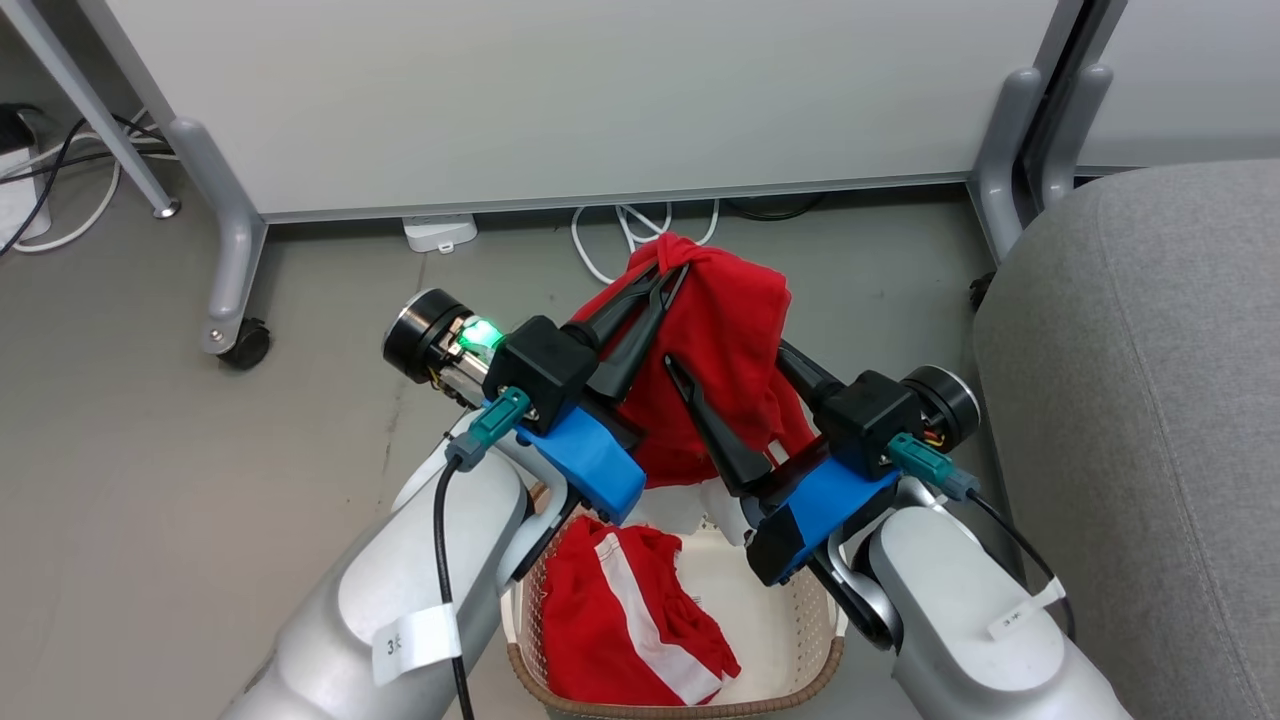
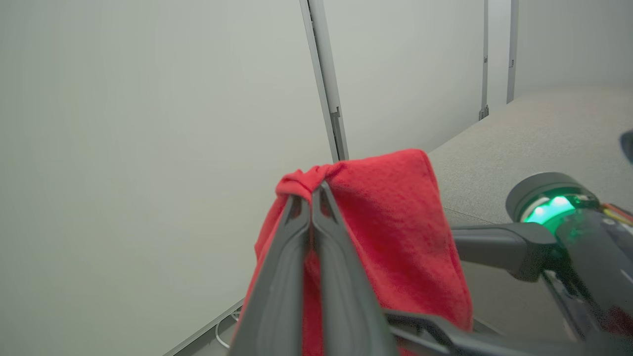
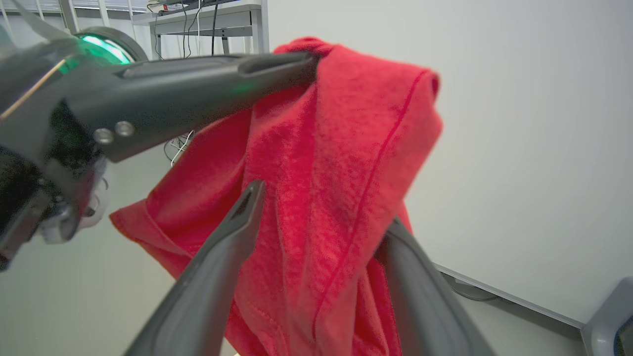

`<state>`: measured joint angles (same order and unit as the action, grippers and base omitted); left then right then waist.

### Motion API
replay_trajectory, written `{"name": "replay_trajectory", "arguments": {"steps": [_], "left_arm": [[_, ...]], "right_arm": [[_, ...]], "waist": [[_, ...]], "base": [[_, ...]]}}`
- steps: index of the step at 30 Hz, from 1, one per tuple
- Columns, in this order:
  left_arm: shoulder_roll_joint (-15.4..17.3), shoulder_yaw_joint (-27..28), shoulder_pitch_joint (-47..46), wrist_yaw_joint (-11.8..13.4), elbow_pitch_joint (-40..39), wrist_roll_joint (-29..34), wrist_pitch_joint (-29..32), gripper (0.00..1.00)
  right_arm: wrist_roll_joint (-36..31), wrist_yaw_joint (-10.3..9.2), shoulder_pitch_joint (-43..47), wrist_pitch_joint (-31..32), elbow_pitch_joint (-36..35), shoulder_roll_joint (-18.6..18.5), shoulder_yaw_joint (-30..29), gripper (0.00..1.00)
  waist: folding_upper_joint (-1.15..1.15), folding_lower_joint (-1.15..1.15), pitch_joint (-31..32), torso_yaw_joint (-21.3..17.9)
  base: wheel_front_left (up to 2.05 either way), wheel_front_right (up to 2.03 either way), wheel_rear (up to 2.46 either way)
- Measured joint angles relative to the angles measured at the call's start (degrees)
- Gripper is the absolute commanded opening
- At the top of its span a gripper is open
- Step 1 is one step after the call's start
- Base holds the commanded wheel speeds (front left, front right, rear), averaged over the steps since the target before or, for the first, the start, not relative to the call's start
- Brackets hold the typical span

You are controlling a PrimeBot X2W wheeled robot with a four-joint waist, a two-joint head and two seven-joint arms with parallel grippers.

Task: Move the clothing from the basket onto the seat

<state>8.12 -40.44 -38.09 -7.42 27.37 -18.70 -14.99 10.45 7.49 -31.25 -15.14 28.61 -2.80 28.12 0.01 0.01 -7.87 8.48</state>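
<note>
Lift-out step: the left jaws are clenched on a red garment [image 1: 725, 330] hanging at 12 o'clock above the basket [image 1: 790, 625]. The right jaws are released, straddling it. Next, I judge, it needs swinging to the seat [image 1: 1140, 400] at 3 o'clock. A striped garment [image 1: 620, 620] lies in the basket.

partition panel [image 1: 560, 90]: white, upright | wheeled leg [image 1: 238, 270]: grey, left | small box [image 1: 440, 233]: white, on floor below panel

We can read one mark only: the white left forearm tag [image 1: 412, 645] shows "3" plus a character we can't resolve. Print on the right forearm tag [image 1: 1022, 612] is too small. Small white print on the clothing [image 1: 600, 620] in the basket [image 1: 795, 625] is unreadable too.
</note>
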Motion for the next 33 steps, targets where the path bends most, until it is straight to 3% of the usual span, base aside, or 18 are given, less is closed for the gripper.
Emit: {"name": "replay_trajectory", "arguments": {"steps": [2,30,31,33], "left_arm": [[-0.18,-0.33,-0.26,0.0,-0.09,-0.13,0.0,0.0],[0.18,-1.0,-0.51,0.0,0.45,-0.96,0.0,0.0],[0.18,-0.93,-0.51,0.0,0.53,-0.96,0.0,0.16],[0.14,-0.75,-0.51,0.0,0.67,-0.94,0.0,1.0]], "right_arm": [[0.77,0.0,-0.94,-0.01,1.27,-0.01,0.85,0.0],[2.42,0.0,-1.7,0.0,1.18,0.0,1.9,0.0],[2.43,0.0,-1.69,0.0,1.15,0.0,1.9,0.0],[2.52,0.0,-1.66,0.0,1.1,0.0,1.89,0.0]], "waist": [[0.0,0.0,-0.34,0.37],[0.0,0.0,0.25,0.66],[0.0,0.0,0.29,0.65],[0.0,0.0,0.35,0.64]], "base": [[0.0,0.0,0.0],[0.0,0.0,0.0],[0.0,0.0,0.0],[0.0,0.0,0.0]]}}
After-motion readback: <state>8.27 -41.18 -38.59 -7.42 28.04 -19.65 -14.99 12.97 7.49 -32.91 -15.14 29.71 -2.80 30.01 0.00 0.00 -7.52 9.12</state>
